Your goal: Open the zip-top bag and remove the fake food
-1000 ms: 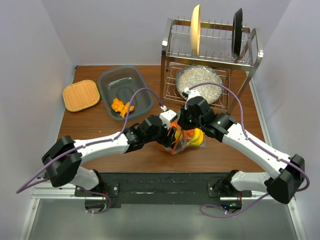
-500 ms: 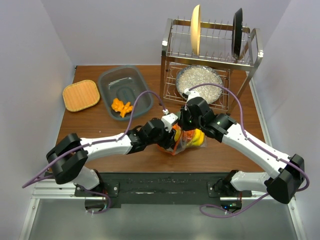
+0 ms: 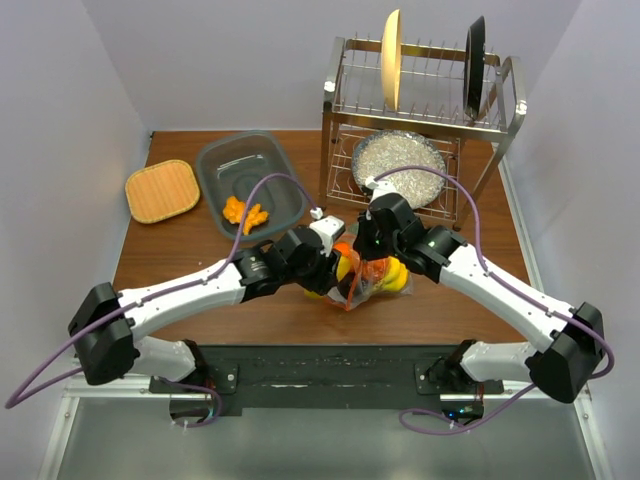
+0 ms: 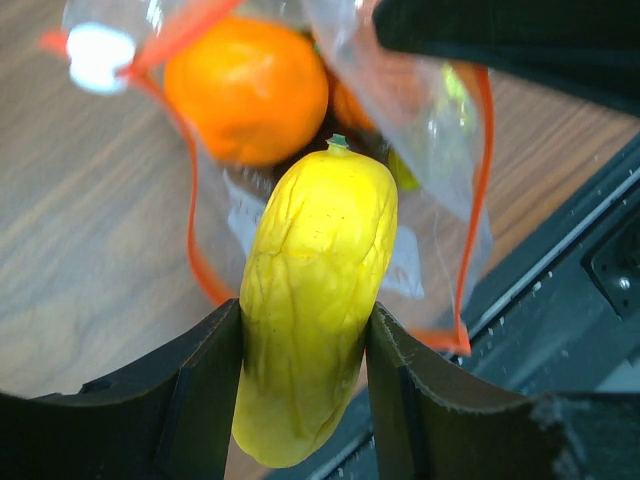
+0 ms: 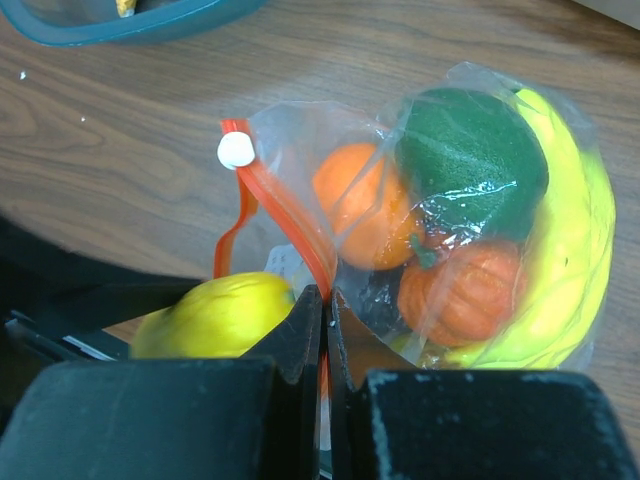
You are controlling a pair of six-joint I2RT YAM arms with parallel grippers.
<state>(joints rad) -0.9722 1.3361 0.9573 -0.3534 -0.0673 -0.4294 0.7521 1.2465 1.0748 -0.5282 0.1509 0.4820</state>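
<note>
A robot test cell dressed as a kitchen. Plain pale walls (image 3: 60, 100) box in a wooden table (image 3: 170, 240) carrying a metal dish rack (image 3: 327, 130) with plates (image 3: 391, 60).

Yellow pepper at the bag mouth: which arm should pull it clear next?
Left: the left end effector grips the yellow pepper at the mouth of the zip-top bag. The right end effector is shut on the bag's edge, so it likely serves best anchoring it.

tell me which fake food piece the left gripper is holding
The yellow pepper, clamped in the left gripper at the mouth of the zip-top bag. The orange, green piece and banana sit inside it.
</note>
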